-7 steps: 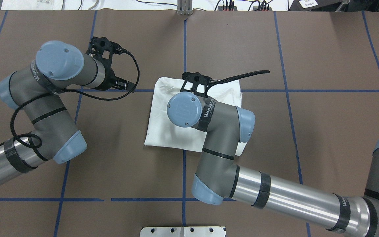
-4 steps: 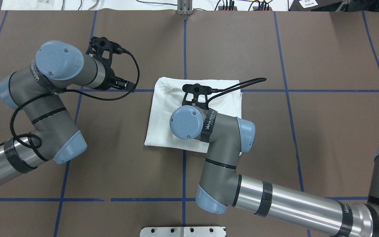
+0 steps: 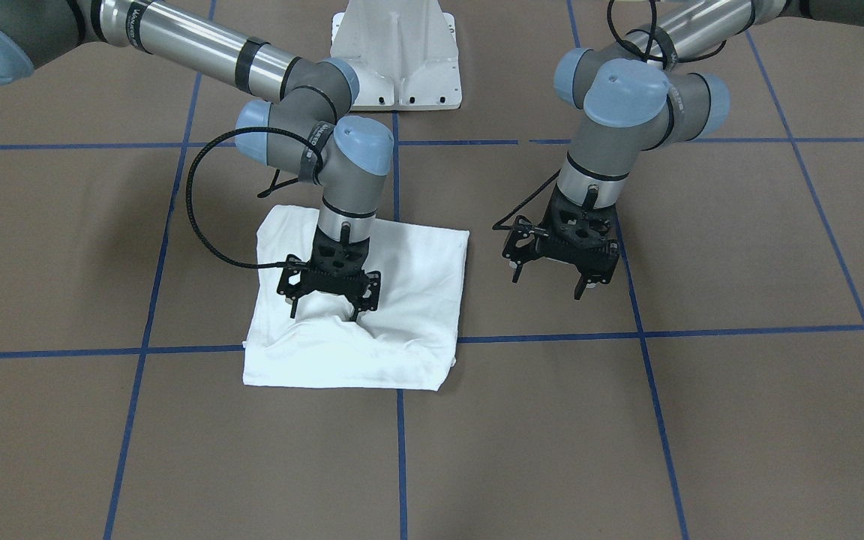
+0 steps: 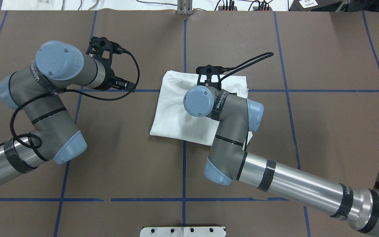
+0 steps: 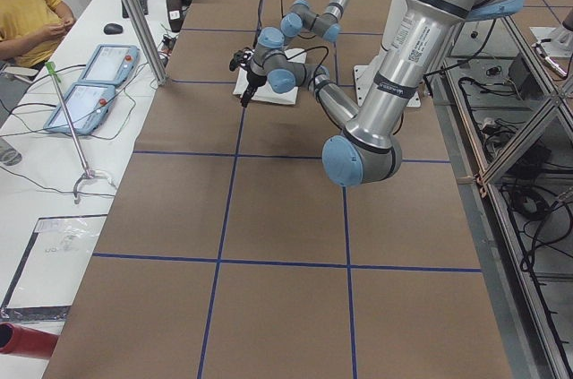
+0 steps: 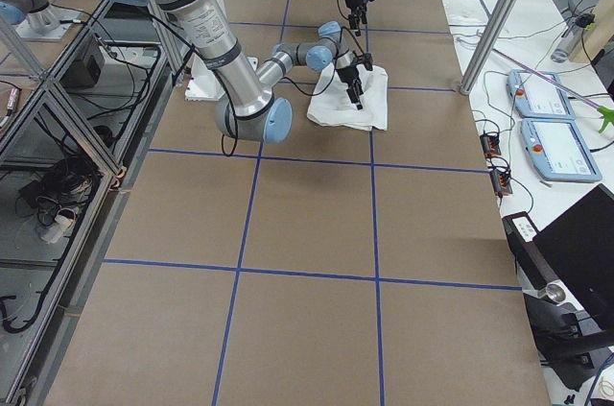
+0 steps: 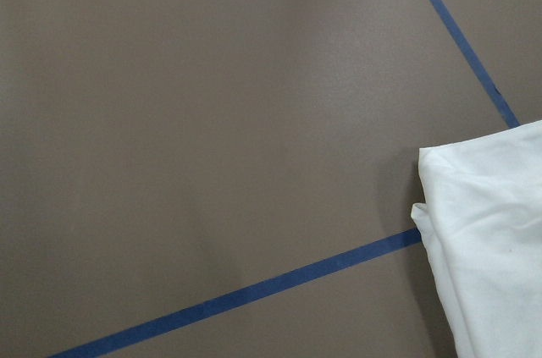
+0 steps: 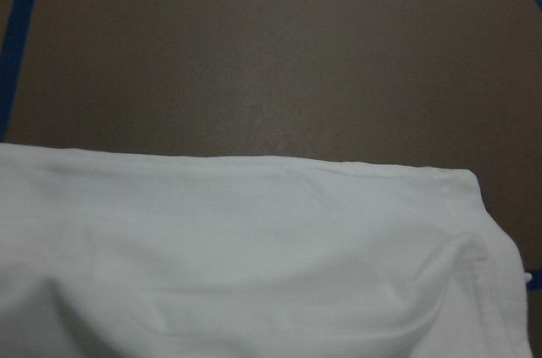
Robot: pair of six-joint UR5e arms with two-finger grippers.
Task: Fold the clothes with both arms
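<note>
The clothes are one white shirt (image 3: 417,300) (image 4: 173,108), folded into a rough square on the brown table. My right gripper (image 3: 327,309) stands upright on its far half. Its fingers are spread, their tips press into the cloth, and a ridge of fabric bunches between them. In the right wrist view the shirt (image 8: 254,248) fills the lower half, with a hemmed corner at the right. My left gripper (image 3: 548,289) hangs open and holds nothing, above bare table beside the shirt. The left wrist view catches only a folded corner of the shirt (image 7: 491,239).
Blue tape lines (image 3: 627,331) cross the brown table in a grid. The white pedestal base (image 3: 394,52) stands at the robot's side. A black cable (image 3: 196,217) loops off the right wrist. A seated person (image 5: 27,12) and two tablets (image 5: 98,79) are at the side bench.
The right arm dipped toward the robot, then swung away and to the right, and the shirt slid with it. The left arm has not moved.
</note>
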